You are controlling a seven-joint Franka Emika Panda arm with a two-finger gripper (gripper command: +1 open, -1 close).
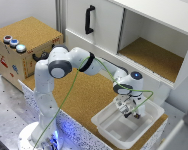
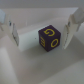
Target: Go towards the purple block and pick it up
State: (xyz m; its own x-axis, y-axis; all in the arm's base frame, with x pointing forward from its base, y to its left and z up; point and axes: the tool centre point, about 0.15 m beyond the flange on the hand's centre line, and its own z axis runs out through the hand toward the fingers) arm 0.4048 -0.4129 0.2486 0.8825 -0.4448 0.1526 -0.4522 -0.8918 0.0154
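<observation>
Inside the white plastic bin (image 1: 125,126) on the cork tabletop (image 1: 84,95), gripper (image 1: 129,111) hangs low. Wrist view shows the purple cube with yellow letters (image 2: 49,37) on bin floor between spread, non-touching fingers (image 2: 69,29); exterior view shows it small and dark by the fingertips.

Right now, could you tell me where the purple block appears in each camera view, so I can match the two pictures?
Exterior view: the purple block shows small and dark in the white tray, just by the gripper's fingertips.
Wrist view: purple block in the middle, between the two fingers, apart from both.
Shared landmark: the white tray.
</observation>
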